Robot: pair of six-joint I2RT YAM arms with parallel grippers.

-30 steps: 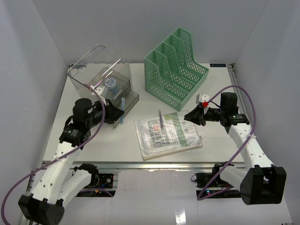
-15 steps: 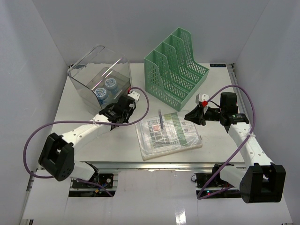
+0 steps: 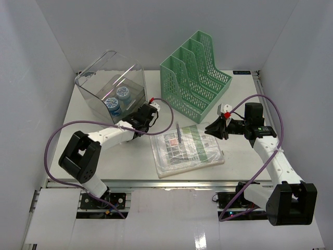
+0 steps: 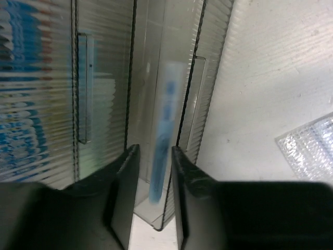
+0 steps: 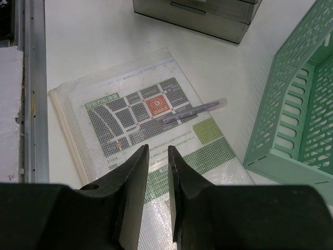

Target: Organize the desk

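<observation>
The left gripper (image 3: 144, 115) (image 4: 154, 151) is sitting low, jaws narrowly parted, while the right gripper (image 3: 212, 128) (image 5: 156, 151) is hovering tilted downward, barely parted.

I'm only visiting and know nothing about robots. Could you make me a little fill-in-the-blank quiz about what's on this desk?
1. The mesh plastic file rack at the back of the white desk is coloured ___.
2. A slim ___ lies on the plastic-sleeved printed booklet.
3. The clear plastic box holds ___ round blue-lidded tubs.
4. The gripper facing that box's ribbed drawers belongs to the ___ arm.
Missing words: green; pen; two; left.
</observation>
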